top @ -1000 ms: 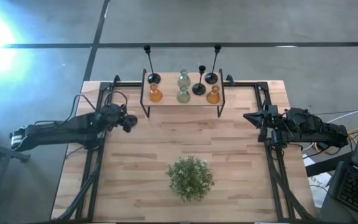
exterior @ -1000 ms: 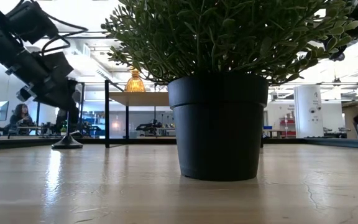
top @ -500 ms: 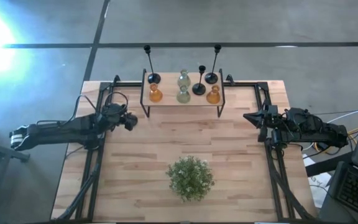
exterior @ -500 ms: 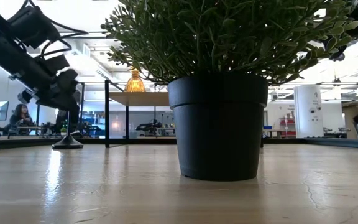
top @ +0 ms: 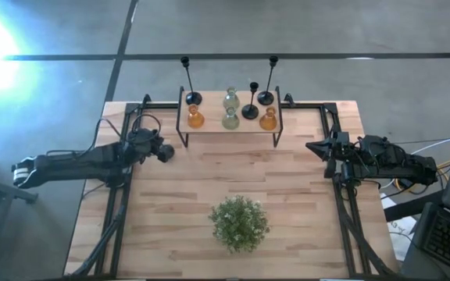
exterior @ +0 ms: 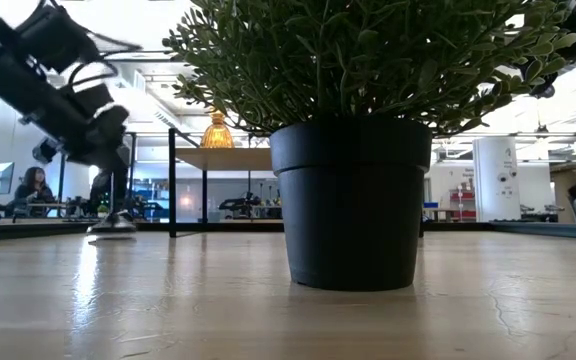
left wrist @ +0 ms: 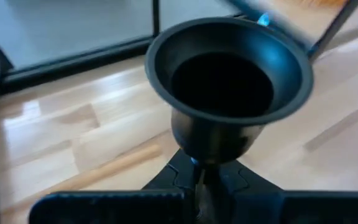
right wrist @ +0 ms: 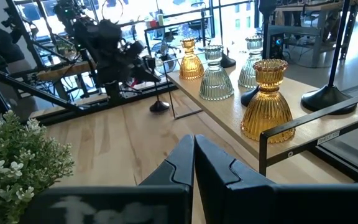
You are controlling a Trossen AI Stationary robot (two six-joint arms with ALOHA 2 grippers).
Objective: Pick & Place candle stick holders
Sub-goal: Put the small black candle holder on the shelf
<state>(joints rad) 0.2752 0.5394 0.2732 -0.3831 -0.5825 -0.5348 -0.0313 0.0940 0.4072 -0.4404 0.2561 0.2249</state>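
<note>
The left gripper (top: 165, 153) hangs over the table's (top: 303, 195) left side, just off the left end of the raised shelf (top: 230, 126), its fingers pinched on the thin stem of a short black candle stick holder (left wrist: 229, 87). In the left wrist view the holder's cup stands directly above the closed fingers, and in the low view its domed base (exterior: 113, 226) sits at or just above the tabletop; whether it touches cannot be told. The right gripper (top: 316, 147) waits at the table's right edge, near the shelf's right end, fingers pressed together with nothing between them.

The shelf stands along the table's far edge and carries seven holders: a tall black one (top: 190, 80) at its far left corner and another (top: 269, 80) at the far right, a short black one (top: 251, 102) right of centre, two pale green glass ones (top: 230, 108) in the middle, and an amber glass one (top: 196, 118) near the left end and another (top: 268, 119) near the right. A potted green plant (top: 240, 223) stands towards the table's near edge.
</note>
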